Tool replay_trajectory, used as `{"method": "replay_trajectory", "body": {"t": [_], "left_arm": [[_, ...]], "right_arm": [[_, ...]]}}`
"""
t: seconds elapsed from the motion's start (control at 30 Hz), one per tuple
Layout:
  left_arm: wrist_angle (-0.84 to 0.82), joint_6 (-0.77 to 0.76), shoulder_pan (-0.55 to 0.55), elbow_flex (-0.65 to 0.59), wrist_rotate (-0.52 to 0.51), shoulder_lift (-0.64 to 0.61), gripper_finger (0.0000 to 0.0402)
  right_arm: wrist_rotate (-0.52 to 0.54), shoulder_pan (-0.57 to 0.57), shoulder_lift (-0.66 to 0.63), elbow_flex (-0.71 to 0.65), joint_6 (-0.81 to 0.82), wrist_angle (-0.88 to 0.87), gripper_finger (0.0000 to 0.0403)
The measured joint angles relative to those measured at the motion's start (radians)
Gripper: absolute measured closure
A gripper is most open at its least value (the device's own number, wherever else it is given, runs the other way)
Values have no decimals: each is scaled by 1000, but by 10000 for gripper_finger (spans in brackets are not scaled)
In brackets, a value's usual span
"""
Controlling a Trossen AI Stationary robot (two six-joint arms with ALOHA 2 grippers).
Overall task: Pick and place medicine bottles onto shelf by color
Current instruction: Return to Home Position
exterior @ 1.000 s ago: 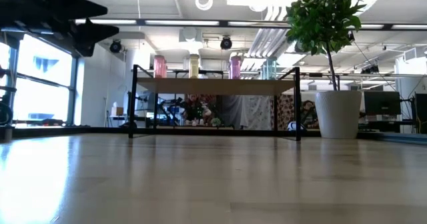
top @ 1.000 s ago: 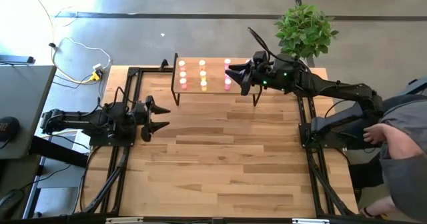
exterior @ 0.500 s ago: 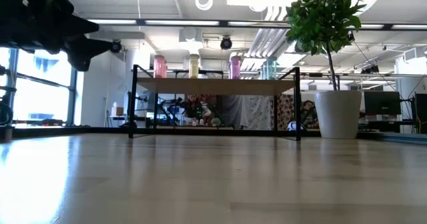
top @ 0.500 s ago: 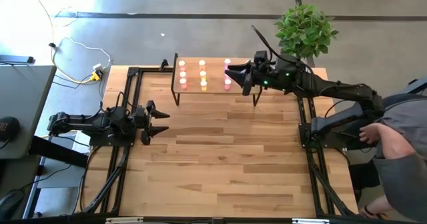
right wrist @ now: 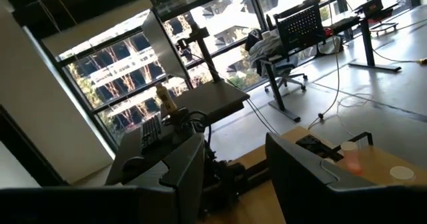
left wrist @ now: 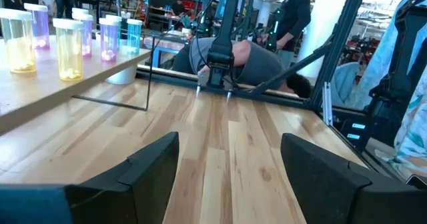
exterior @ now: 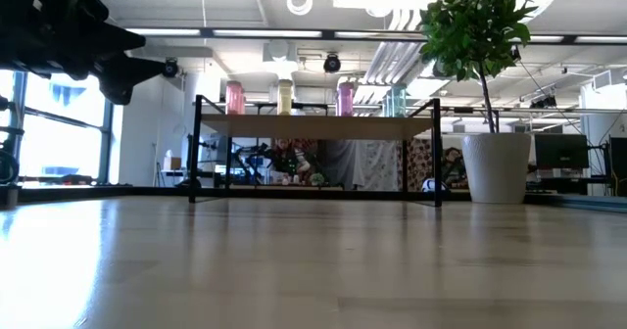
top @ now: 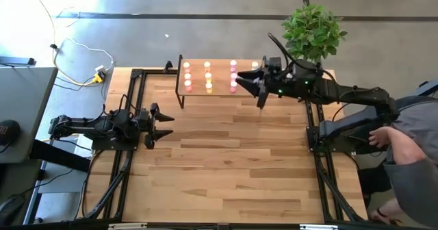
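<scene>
- High view: the shelf [top: 220, 77] stands at the far edge of the desk [top: 226, 168]. The bottles [top: 207, 76] stand upright on it in four columns.
- High view: the right gripper [top: 250, 90] is at the shelf's right end, just beside the rightmost column. Its arm reaches in from the desk's right side.
- High view: the left gripper [top: 165, 126] is over the desk's left side, well apart from the shelf, its fingers spread.
- High view: a plant [top: 311, 30] sits beyond the far right corner. A person [top: 410, 155] is at the right edge, beside the right arm's base.
- Low view: the shelf rests on thin black legs and we count four bottles along its top: pink, yellow, pink, pale blue. The plant's white pot [exterior: 495, 167] stands just right of the shelf.
- Low view: the left gripper shows dark at the upper left, above the desk, fingers apart.
- Left wrist view: both fingers [left wrist: 147, 167] stand wide apart over bare desk boards. The shelf lies off to one side, carrying yellow, pink and blue bottles.
- Right wrist view: the fingers [right wrist: 300, 167] are apart. Beyond them we see windows [right wrist: 127, 84] and an office chair [right wrist: 287, 44].
- Right wrist view: two pale bottle caps show at the picture's edge, one of them on a pink bottle.
</scene>
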Motion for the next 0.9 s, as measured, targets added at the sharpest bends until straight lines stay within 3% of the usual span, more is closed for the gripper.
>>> {"method": "replay_trajectory", "body": {"t": [0.13,0.47,0.7,0.8,0.9], "left_arm": [[0,0,0,0,0,0,147],[0,-2,0,0,-5,0,147],[58,-272,14,2,-473,29,147],[54,-278,14,2,-567,34,147],[55,-253,14,2,-590,34,147]], "right_arm": [[28,33,0,0,-51,-29,251],[252,139,0,0,-182,-224,251],[317,203,0,0,-207,-304,251],[303,223,0,0,-238,-324,251],[275,241,0,0,-269,-349,251]]}}
